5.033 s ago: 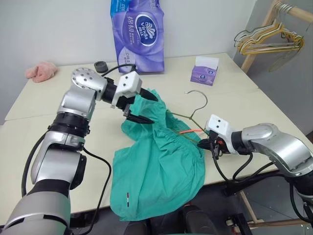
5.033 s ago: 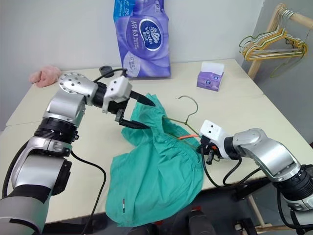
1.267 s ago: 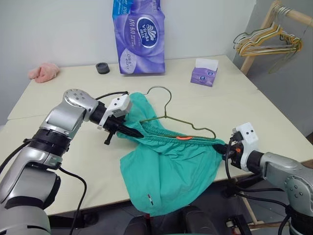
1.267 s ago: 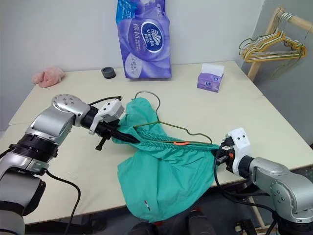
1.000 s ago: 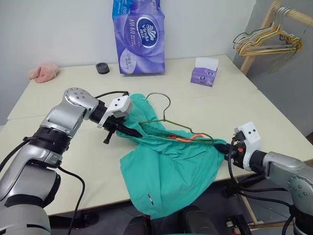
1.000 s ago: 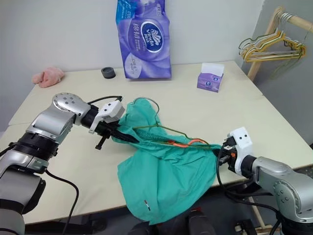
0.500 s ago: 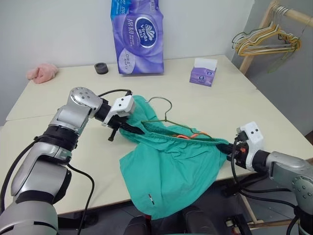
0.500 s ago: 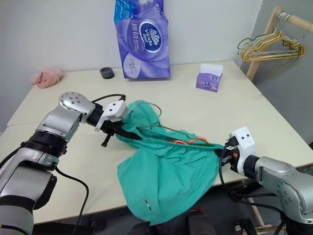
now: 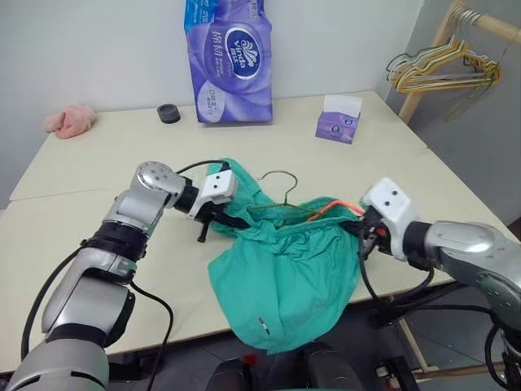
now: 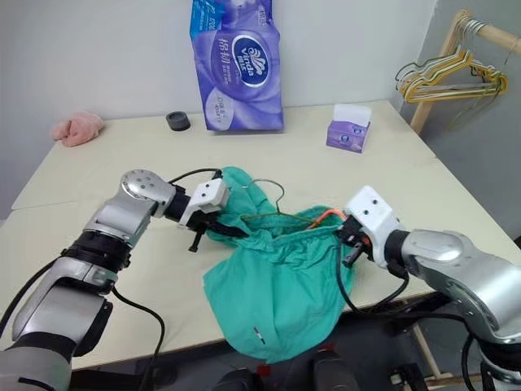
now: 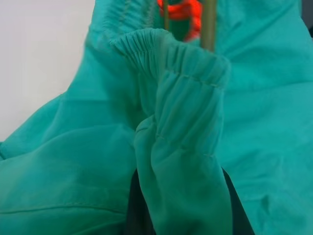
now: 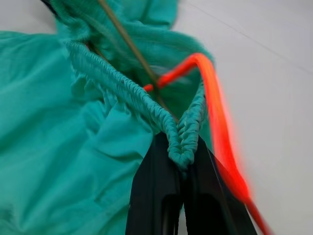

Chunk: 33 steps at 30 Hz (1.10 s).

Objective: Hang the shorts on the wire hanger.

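The teal-green shorts (image 9: 285, 269) lie bunched on the table, and their legs hang over its front edge. My left gripper (image 9: 232, 220) is shut on the left end of the gathered waistband (image 11: 171, 58), with cloth covering most of its fingers. My right gripper (image 9: 359, 233) is shut on the right end of the waistband (image 12: 182, 142), beside the orange-red drawstring (image 12: 215, 112). The wire hanger (image 9: 281, 176) lies inside the open waist. Its hook sticks out behind the cloth, and its wire (image 12: 129, 44) runs inside the waist opening.
At the back of the table (image 9: 98, 171) stand a purple tissue pack (image 9: 228, 57), a small black cap (image 9: 168, 112) and a pink cloth (image 9: 69, 120). A small tissue box (image 9: 339, 120) sits at the back right. A bunch of hangers (image 9: 440, 69) hangs on a wooden rack beyond the table's right side.
My right gripper has moved left and up with its end of the waistband, so the stretched waistband is now slack and bunched. My left gripper has shifted slightly right and down.
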Tool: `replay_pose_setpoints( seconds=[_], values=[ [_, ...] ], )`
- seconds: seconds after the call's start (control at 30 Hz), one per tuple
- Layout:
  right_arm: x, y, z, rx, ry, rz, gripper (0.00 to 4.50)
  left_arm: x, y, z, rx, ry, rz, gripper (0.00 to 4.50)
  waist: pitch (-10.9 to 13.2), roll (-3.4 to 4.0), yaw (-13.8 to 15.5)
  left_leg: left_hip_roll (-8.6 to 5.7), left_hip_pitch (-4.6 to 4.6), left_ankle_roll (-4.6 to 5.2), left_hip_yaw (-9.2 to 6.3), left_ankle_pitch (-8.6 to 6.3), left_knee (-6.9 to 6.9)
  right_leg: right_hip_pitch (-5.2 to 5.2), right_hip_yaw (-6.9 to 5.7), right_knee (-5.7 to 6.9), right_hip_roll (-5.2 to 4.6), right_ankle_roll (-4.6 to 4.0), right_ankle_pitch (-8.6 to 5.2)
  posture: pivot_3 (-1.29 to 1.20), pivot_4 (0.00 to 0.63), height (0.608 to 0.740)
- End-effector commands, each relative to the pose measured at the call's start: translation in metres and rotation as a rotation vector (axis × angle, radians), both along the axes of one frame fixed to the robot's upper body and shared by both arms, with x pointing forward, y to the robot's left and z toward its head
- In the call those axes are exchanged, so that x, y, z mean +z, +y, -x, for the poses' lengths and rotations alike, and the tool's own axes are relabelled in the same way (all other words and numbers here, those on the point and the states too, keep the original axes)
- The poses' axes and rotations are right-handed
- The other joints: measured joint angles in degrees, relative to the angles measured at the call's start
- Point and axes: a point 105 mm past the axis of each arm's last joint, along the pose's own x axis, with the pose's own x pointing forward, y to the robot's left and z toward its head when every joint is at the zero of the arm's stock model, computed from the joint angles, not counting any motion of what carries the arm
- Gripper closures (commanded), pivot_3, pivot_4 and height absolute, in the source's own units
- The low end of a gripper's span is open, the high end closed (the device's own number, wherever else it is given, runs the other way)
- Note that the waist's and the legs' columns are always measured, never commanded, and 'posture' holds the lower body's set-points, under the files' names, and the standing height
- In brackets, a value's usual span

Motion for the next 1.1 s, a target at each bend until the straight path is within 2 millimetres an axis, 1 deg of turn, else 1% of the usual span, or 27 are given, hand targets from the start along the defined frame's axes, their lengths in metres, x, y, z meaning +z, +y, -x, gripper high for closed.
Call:
replay_pose_setpoints(
  seconds=[0.03, 0.17, 0.33, 0.4, 0.43, 0.5, 0.6, 0.7, 0.77, 0.8, 0.97, 1.1],
  values=[
    [0.014, 0.014, -0.005, 0.065, -0.079, 0.023, 4.48, 0.008, -0.015, 0.001, -0.017, -0.067, 0.032, 4.50, 0.00, 0.00, -0.19, 0.00, 0.00, 0.00, 0.01, 0.00, 0.00, -0.02, 0.02, 0.00, -0.02, 0.00, 0.00, -0.24, 0.077, 0.740],
    [0.018, 0.018, -0.010, 0.106, -0.101, 0.062, 4.48, 0.005, -0.020, 0.003, -0.010, -0.063, 0.052, 4.50, 0.00, 0.00, -0.40, -0.01, -0.02, 0.00, -0.02, 0.00, 0.00, -0.03, 0.00, -0.01, -0.25, -0.01, 0.01, -0.24, 0.077, 0.740],
    [0.018, 0.011, -0.016, 0.160, -0.130, 0.174, 4.48, 0.001, -0.021, 0.004, 0.005, -0.065, 0.064, 4.50, 0.00, 0.00, -0.72, -0.01, -0.03, 0.00, -0.04, 0.00, -0.01, -0.05, -0.03, -0.01, -0.28, -0.01, 0.01, -0.24, 0.076, 0.740],
    [0.019, 0.010, -0.014, 0.189, -0.139, 0.192, 3.93, 0.001, -0.021, 0.004, 0.010, -0.070, 0.071, 4.50, 0.00, 0.00, -0.78, -0.01, -0.04, 0.00, -0.06, 0.00, -0.01, -0.05, -0.04, -0.02, -0.28, -0.01, 0.01, -0.24, 0.076, 0.740],
    [0.019, 0.010, -0.012, 0.205, -0.138, 0.197, 3.75, 0.001, -0.022, 0.003, 0.012, -0.076, 0.074, 4.50, 0.00, 0.00, -0.82, 0.00, -0.03, 0.00, -0.05, 0.00, -0.01, -0.05, -0.04, -0.02, -0.28, -0.01, 0.01, -0.24, 0.075, 0.740],
    [0.019, 0.009, -0.005, 0.243, -0.130, 0.213, 3.12, 0.001, -0.023, 0.003, 0.016, -0.082, 0.090, 4.50, 0.00, 0.00, -0.81, 0.00, -0.03, 0.00, -0.05, 0.00, -0.01, -0.05, -0.04, -0.02, -0.28, -0.01, 0.01, -0.24, 0.075, 0.740],
    [0.023, 0.007, 0.000, 0.268, -0.129, 0.219, 2.08, 0.003, -0.026, 0.003, 0.018, -0.091, 0.119, 4.50, 0.00, 0.00, -0.84, -0.01, -0.04, 0.00, -0.06, 0.00, -0.01, -0.05, -0.04, -0.02, -0.29, -0.01, 0.01, -0.24, 0.075, 0.740],
    [0.028, 0.004, -0.002, 0.256, -0.144, 0.217, 1.03, 0.003, -0.031, 0.004, 0.006, -0.088, 0.139, 4.50, 0.00, 0.00, -0.82, 0.00, -0.03, 0.00, -0.06, 0.00, -0.01, -0.05, -0.04, -0.01, -0.30, -0.01, 0.01, -0.25, 0.074, 0.740],
    [0.028, -0.002, -0.003, 0.242, -0.154, 0.240, 0.34, 0.001, -0.033, 0.007, -0.011, -0.081, 0.138, 4.50, 0.00, 0.00, -0.81, -0.01, -0.04, 0.00, -0.06, 0.00, 0.00, -0.05, -0.04, -0.01, -0.31, -0.01, 0.01, -0.25, 0.074, 0.740],
    [0.028, -0.005, -0.003, 0.236, -0.153, 0.252, 0.34, 0.000, -0.033, 0.008, -0.017, -0.079, 0.136, 4.50, 0.00, 0.00, -0.82, -0.02, -0.04, 0.00, -0.05, 0.00, 0.00, -0.05, -0.03, -0.02, -0.32, -0.01, 0.01, -0.25, 0.074, 0.740],
    [0.024, -0.033, -0.005, 0.155, -0.117, 0.328, 0.34, -0.004, -0.034, 0.013, -0.044, -0.079, 0.123, 4.50, 0.00, 0.00, -0.87, -0.02, -0.03, -0.01, -0.03, 0.00, -0.01, -0.05, -0.02, -0.02, -0.34, -0.01, 0.01, -0.25, 0.074, 0.740],
    [0.019, -0.044, -0.002, 0.136, -0.077, 0.351, 0.34, -0.005, -0.035, 0.013, -0.051, -0.078, 0.127, 4.50, 0.00, 0.00, -0.92, -0.01, -0.03, -0.01, -0.04, 0.00, -0.01, -0.04, -0.03, -0.02, -0.33, -0.01, 0.01, -0.26, 0.074, 0.740]
  ],
)
